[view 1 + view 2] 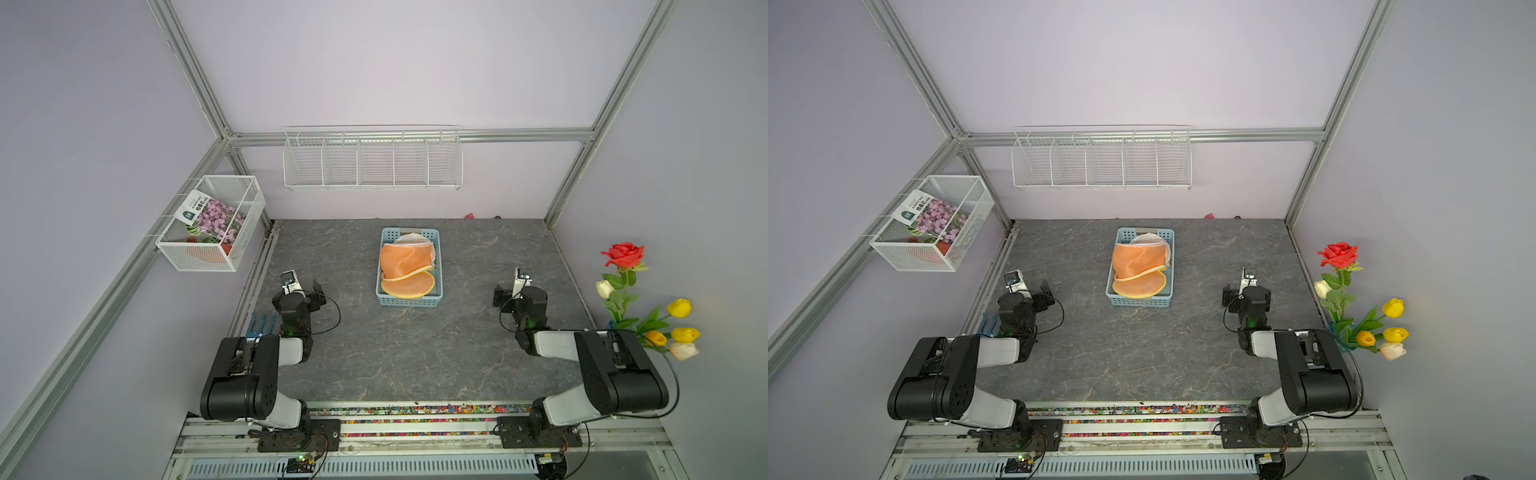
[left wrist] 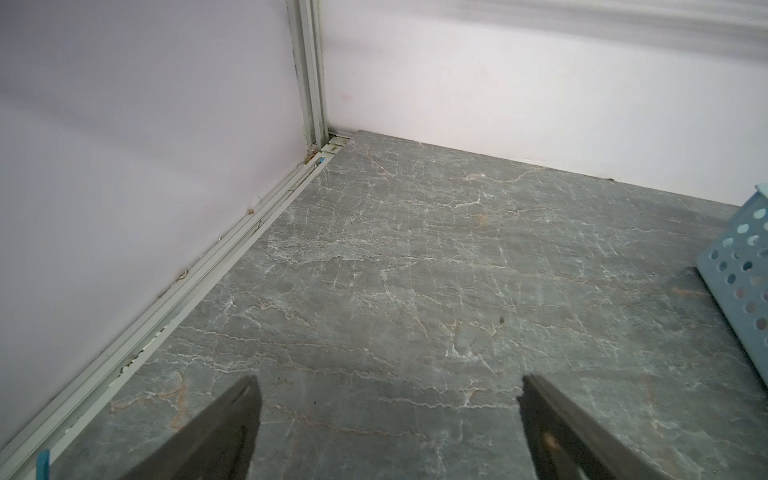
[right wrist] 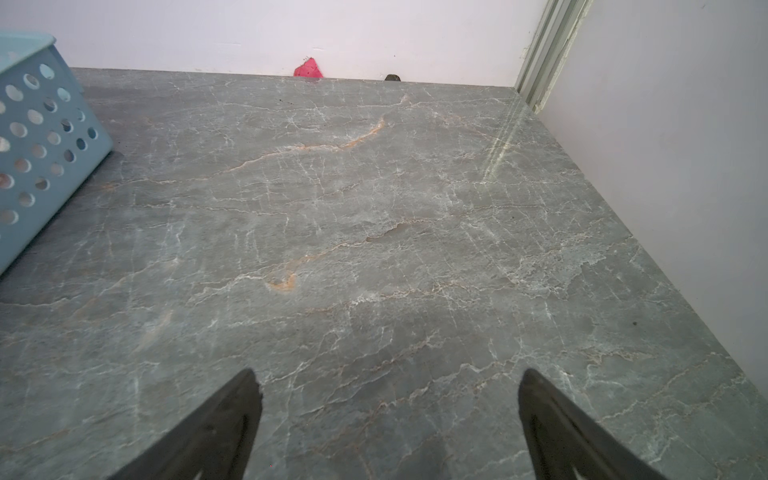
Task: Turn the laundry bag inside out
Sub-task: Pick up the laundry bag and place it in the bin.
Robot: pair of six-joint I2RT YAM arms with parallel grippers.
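**Status, both arms**

1. Left gripper (image 2: 388,380): in the left wrist view I see both fingers spread wide, with only bare table (image 2: 415,270) between them. It holds nothing. It sits low over the table close to the left wall. One perforated wall of the basket (image 2: 744,270) shows at the edge of that view, well apart from the fingers.

2. Right gripper (image 3: 388,372): in the right wrist view the fingers are likewise spread wide over bare table, and it holds nothing. It sits on the right side of the table, well apart from the basket.

**Task item**

3. The bag (image 1: 407,259) lies inside the blue basket, which stands on the table midway between the two arms and nearer the back wall. Both top views show this. The bag is orange mesh with yellow trim. Its main body is bunched in the middle of the basket. A flat round orange panel lies at the basket's near end, partly under the body. A white mesh piece shows at the far end, behind the orange. Neither gripper touches the bag or the basket.

**Surroundings**

4. A white wire rack (image 1: 372,162) hangs on the back wall.
5. A mesh bin (image 1: 232,262) hangs on the left wall and holds a flower-printed packet (image 1: 214,216).
6. Flowers (image 1: 636,299) are fixed to the right wall.
7. A pink scrap (image 3: 308,68) lies at the foot of the back wall.
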